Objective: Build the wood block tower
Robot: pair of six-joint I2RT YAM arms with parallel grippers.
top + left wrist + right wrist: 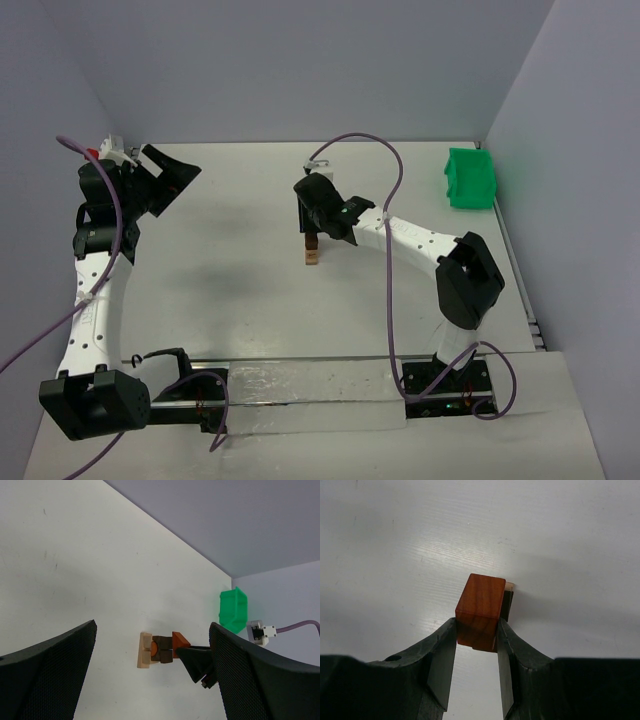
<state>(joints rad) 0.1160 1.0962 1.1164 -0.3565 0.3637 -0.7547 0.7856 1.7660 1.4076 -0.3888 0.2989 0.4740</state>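
1. Right gripper (476, 627): closed on a reddish-brown block (480, 600). It pinches two opposite side faces, which leaves the underside free to seat.
2. The block hangs right over the wood block tower (312, 252). In the right wrist view, dark brown and a tan corner peek out at the block's 2 o'clock, so alignment looks close but not dead-on. I can't tell whether it touches the stack or sits just above.
3. Tower location: near the centre of the table (230, 290). The left wrist view gives the order: light tan base (145, 650), dark brown blocks (161, 650), then the reddish piece, which looks wedge-shaped there.
4. Left gripper (152, 630): wide open and holding nothing, at 10 o'clock from the tower and well apart. It is likely parked out of bump range, with its camera facing the stack.
5. Green bin (468, 178): at 2 o'clock from the tower, in the far corner, not involved.
6. Judgement: this is the placement step. The stack is narrow, so a skewed release could topple it.
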